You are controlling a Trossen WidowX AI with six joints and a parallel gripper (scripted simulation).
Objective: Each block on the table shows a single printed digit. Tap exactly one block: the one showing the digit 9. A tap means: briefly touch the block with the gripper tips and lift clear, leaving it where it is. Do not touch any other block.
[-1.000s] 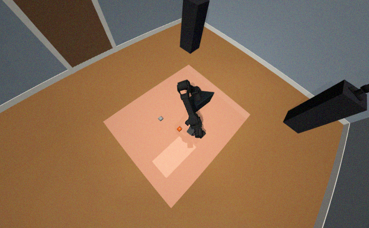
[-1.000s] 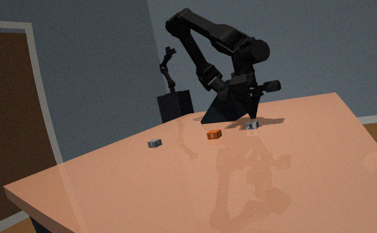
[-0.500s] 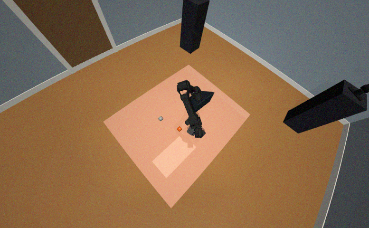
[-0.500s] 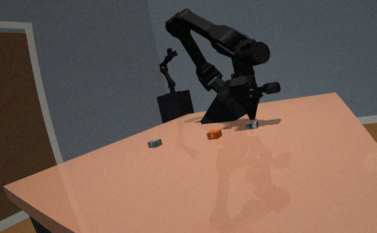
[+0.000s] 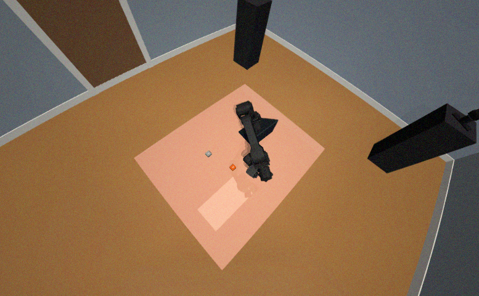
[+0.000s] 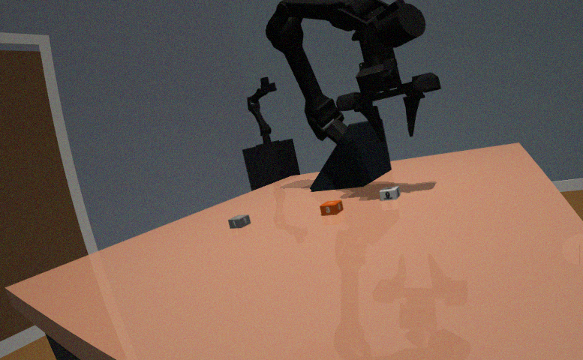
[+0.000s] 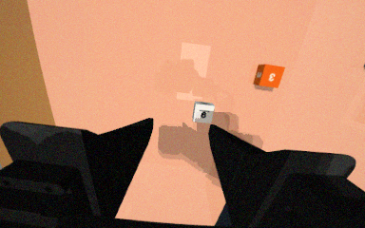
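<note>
The fingers stand parted and hold nothing — well above the tabletop. The white 9 block sits on it beyond their tips, untouched, near the orange 3 block.

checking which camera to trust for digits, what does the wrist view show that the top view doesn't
Only the wrist view shows printed digits: an underlined 9 on the white block and a 3 on the orange block, plus the open end effector well above the table. Only the top view shows the whole arm, its base and the full table. Both show the orange block and the grey block.
</note>
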